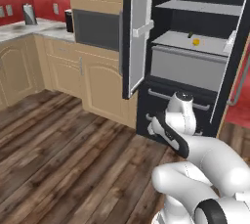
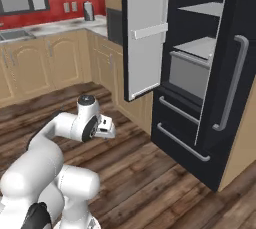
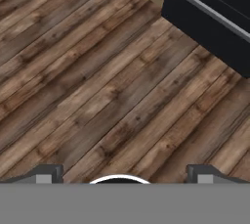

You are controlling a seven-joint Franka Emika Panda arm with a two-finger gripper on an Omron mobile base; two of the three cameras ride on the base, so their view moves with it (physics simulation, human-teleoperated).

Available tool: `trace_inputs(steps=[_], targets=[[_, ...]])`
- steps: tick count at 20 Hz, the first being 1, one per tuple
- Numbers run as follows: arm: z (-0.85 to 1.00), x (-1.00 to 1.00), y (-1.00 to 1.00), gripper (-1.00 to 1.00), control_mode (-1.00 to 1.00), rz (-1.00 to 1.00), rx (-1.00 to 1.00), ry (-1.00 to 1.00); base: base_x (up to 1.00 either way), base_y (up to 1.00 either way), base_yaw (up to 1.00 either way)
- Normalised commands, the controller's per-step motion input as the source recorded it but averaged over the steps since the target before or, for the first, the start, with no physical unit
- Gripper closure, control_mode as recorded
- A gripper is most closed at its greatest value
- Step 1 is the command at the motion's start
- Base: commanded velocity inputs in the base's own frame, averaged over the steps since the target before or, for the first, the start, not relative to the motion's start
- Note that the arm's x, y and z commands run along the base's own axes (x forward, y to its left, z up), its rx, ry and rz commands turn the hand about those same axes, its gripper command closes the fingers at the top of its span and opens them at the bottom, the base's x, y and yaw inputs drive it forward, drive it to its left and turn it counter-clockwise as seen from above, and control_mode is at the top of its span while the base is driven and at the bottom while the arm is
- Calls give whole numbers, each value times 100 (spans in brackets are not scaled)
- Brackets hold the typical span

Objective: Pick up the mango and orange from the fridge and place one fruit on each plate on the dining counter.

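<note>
The black fridge (image 1: 168, 103) stands open in front of me. A small yellow mango (image 1: 196, 42) lies on its light grey shelf (image 1: 180, 40), above a grey drawer. The orange, the plates and the dining counter are out of view. My gripper (image 1: 155, 124) hangs low before the fridge's bottom drawers, well below the mango, and points down at the floor. In the hand view its fingertips (image 3: 46, 174) stand wide apart, so the gripper (image 3: 124, 175) is open with nothing between them. From the right the gripper (image 2: 106, 128) sits left of the fridge (image 2: 235, 123).
The white-lined left door (image 1: 139, 32) swings out toward me; the right door with its grey bar handle (image 2: 231, 85) stands open too. A thin dark green vegetable (image 1: 190, 35) lies behind the mango. Wood cabinets and a built-in microwave (image 1: 95, 28) line the left wall. Wood floor (image 1: 63, 154) spreads left.
</note>
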Motion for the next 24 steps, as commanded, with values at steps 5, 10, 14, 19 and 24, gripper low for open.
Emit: trace_inputs(steps=[5, 10, 14, 19, 24], targets=[[0, 0, 0, -100, 100, 0, 0, 0, 99, 1, -38], [0, 0, 0, -100, 100, 0, 0, 0, 91, 0, -43], [0, 0, 0, -100, 100, 0, 0, 0, 79, 4, -45], [0, 0, 0, -100, 100, 0, 0, 0, 66, 24, -46], [0, 0, 0, -100, 100, 0, 0, 0, 46, 56, -42]])
